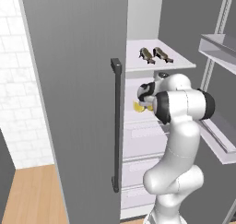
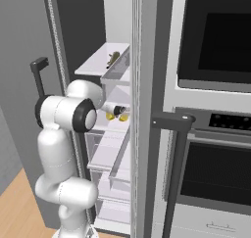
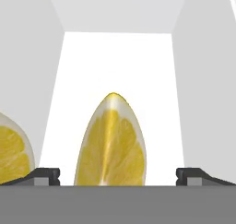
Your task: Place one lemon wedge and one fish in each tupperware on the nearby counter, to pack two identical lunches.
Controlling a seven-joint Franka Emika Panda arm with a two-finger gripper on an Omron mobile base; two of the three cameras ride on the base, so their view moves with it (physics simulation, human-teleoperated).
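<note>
Inside the open fridge, a lemon wedge (image 3: 110, 142) stands cut side up on the white middle shelf, right between my open gripper (image 3: 117, 177) fingers and not gripped. A second lemon wedge (image 3: 11, 149) lies just to its left. From the base views, the gripper (image 1: 144, 96) (image 2: 120, 110) reaches onto that shelf at the yellow wedges (image 1: 138, 106) (image 2: 123, 117). Two dark brown fish (image 1: 147, 55) (image 1: 162, 55) lie side by side on the shelf above, also seen as the fish (image 2: 113, 58). The tupperware and the counter are out of view.
The grey fridge door (image 1: 78, 103) with its dark bar handle (image 1: 116, 126) stands open on the left. The other door's shelves (image 1: 221, 48) jut in at the right. Drawers (image 1: 143, 144) sit below the lemon shelf. A wall oven (image 2: 215, 36) stands right of the fridge.
</note>
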